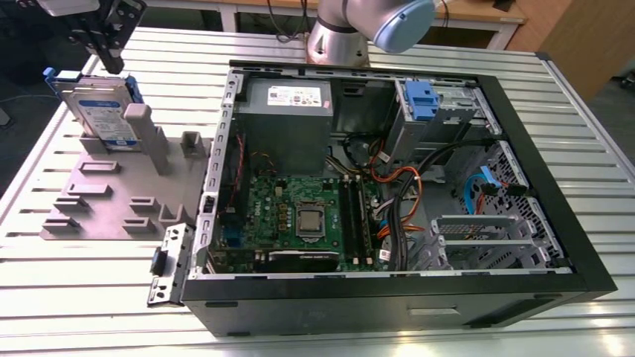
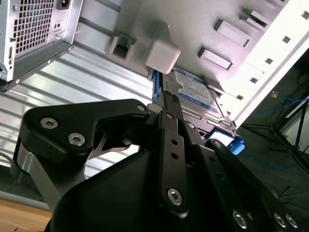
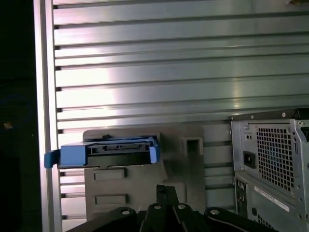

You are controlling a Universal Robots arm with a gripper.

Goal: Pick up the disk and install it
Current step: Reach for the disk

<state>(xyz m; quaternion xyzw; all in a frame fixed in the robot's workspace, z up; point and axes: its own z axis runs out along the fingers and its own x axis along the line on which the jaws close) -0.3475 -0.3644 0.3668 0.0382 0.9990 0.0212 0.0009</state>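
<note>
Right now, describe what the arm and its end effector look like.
The arm is a silver-grey metal tube with a rounded light-blue joint cap. The end effector is black, built of flat angular bars fastened with silver screws.

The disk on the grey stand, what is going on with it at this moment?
A robot arm's gripper hangs close above the disk, which stands upright in a slot of the grey holder on the slatted metal table. The disk is not yet lifted, and I cannot tell whether the gripper touches it. On the exterior view's right of the holder lies the open computer case, its board and cables exposed.
</note>
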